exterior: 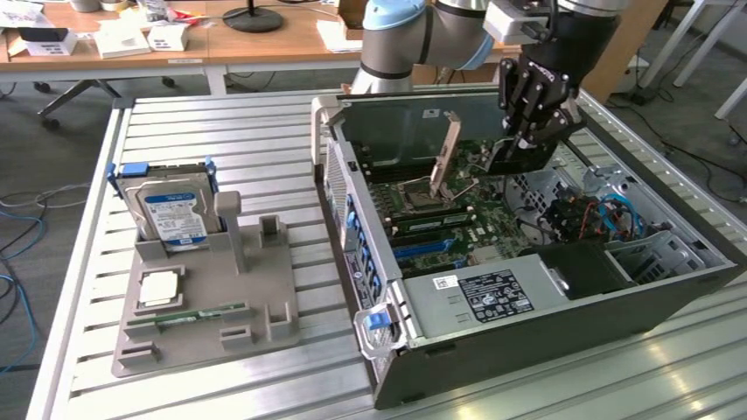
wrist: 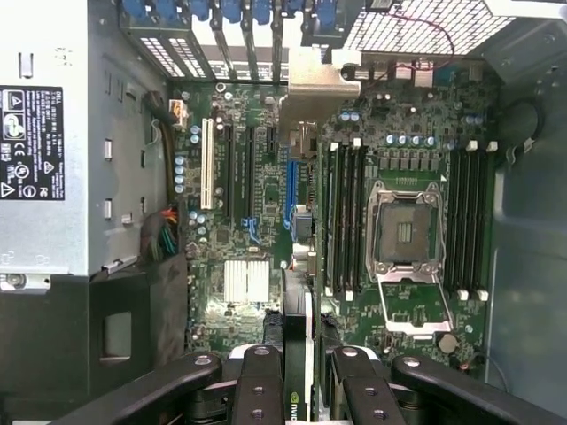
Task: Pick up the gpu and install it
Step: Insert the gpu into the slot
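Note:
My gripper [exterior: 527,140] hangs inside the open computer case [exterior: 653,302], shut on the gpu [exterior: 522,159], a dark flat card held on edge above the motherboard [exterior: 450,219]. In the wrist view the gpu [wrist: 298,341] runs edge-on between the black fingers [wrist: 258,382] of the gripper [wrist: 301,372]. Its silvery end bracket [wrist: 321,81] points toward the case's rear slot openings. The card hovers over the blue expansion slot [wrist: 291,190], beside the black slots [wrist: 232,173]. Whether it touches the slot I cannot tell.
The empty CPU socket [wrist: 405,232] and RAM slots [wrist: 345,217] lie close beside the card. A power supply [exterior: 485,293] fills the case's near end. On the exterior view's left, a grey fixture [exterior: 262,319] holds a hard drive [exterior: 173,210], a CPU [exterior: 157,289] and a RAM stick [exterior: 187,317].

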`<state>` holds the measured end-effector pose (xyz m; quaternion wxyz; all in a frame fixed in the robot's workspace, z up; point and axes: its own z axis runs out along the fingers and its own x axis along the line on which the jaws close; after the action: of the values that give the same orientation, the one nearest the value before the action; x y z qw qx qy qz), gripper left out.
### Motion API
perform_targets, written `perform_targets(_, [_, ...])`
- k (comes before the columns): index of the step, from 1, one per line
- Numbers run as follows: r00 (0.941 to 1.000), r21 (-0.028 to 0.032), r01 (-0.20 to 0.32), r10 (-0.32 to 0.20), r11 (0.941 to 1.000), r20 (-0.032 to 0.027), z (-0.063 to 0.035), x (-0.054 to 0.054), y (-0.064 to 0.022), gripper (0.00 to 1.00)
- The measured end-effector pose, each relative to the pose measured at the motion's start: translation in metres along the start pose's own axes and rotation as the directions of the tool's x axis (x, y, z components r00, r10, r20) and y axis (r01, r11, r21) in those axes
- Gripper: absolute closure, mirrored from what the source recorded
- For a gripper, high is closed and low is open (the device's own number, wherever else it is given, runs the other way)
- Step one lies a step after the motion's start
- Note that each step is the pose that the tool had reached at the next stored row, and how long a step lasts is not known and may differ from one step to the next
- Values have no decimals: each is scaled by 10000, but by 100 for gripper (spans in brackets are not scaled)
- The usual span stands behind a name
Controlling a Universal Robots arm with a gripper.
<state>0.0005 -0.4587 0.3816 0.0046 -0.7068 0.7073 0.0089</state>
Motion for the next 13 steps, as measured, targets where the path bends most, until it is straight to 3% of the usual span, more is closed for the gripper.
perform_targets(13, [10000,0,0,0,10000,2,238,4,29,74])
